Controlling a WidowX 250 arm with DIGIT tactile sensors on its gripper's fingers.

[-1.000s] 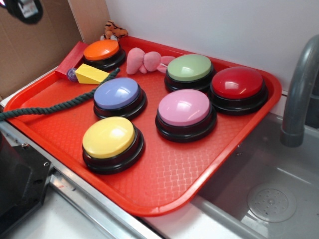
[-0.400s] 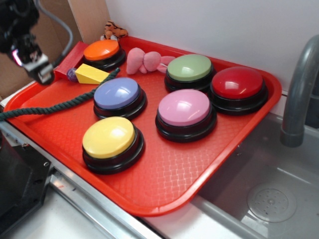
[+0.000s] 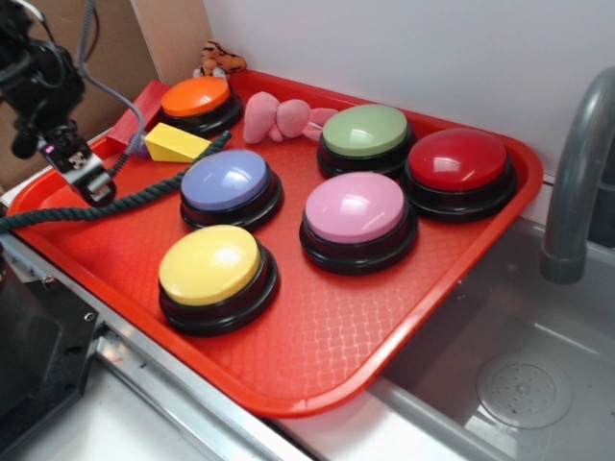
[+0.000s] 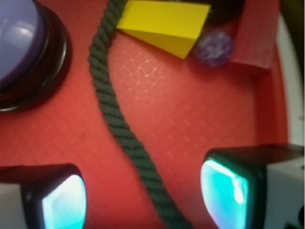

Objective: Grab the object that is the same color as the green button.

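The dark green twisted rope lies across the left part of the red tray, from the yellow wedge out over the tray's left edge. In the wrist view the rope runs down between my two fingers. My gripper is open, hovering just above the rope at the tray's left end; in the wrist view the gripper straddles the rope without touching it. The pale green button sits at the back of the tray, right of centre.
Yellow wedge block, small purple ball, red block, and orange, blue-lavender, yellow, pink and red buttons are on the tray. A pink soft toy lies behind. Sink and grey faucet at right.
My gripper has come down from the upper left corner toward the tray's left end, now low over the rope. The rope and the buttons have not moved.
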